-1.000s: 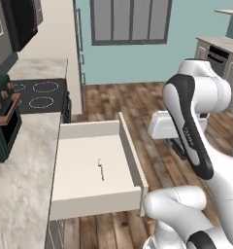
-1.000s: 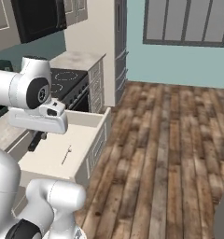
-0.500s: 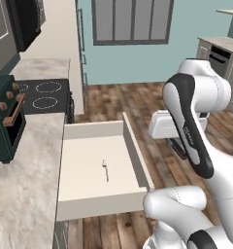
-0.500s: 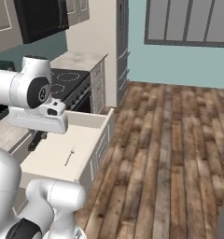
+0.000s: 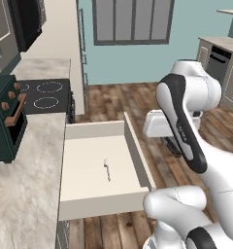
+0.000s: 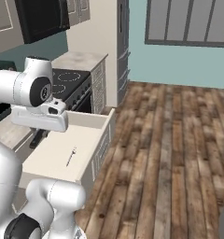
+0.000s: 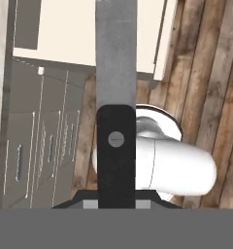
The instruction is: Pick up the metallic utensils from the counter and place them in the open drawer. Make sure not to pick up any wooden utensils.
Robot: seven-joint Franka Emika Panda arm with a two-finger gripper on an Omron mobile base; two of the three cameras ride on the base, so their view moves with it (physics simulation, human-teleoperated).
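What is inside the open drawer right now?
One slim silvery utensil lies alone on the cream floor of the open drawer. The floor right behind the drawer's front panel is visible in the left base view.

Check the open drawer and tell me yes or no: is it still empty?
No: in the left base view one slim silvery utensil already lies on the cream floor of the open drawer.

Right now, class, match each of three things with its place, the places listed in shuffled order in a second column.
Things:
1. slim silvery metal utensil
2. black-handled grey-bladed knife
3. flat black stovetop

Places:
a. gripped in the pincer
b. beyond the dark green oven
c. on the floor of the wide cream drawer

Pairs: 1-c, 2-a, 3-b
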